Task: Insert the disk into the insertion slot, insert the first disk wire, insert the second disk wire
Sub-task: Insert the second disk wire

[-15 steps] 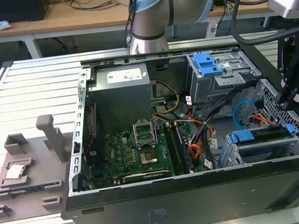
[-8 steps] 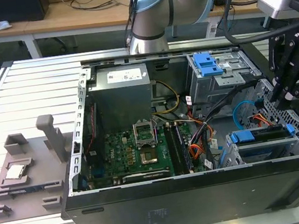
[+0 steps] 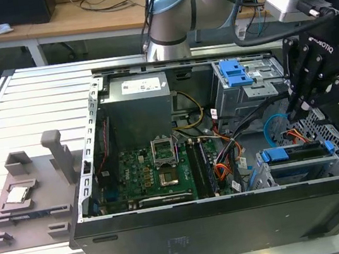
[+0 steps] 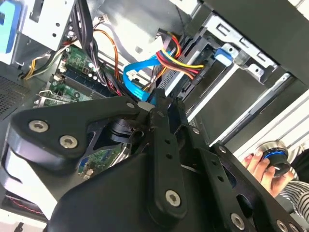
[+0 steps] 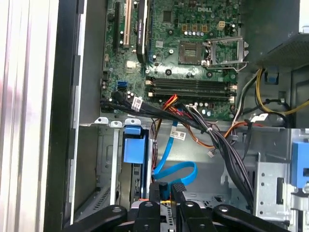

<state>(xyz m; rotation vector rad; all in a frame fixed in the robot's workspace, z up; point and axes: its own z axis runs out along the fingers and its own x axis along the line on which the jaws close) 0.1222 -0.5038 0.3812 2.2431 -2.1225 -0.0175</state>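
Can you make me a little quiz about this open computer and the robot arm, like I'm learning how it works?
1. True or false: the disk already sits in the insertion slot.
2. Pick one: the wire that the end effector grips is A) green, B) blue, C) white.
3. Fill the gap: the grey stand lies outside the computer case, on the exterior view's ____.
Key: 1 true; 2 B; 3 left.
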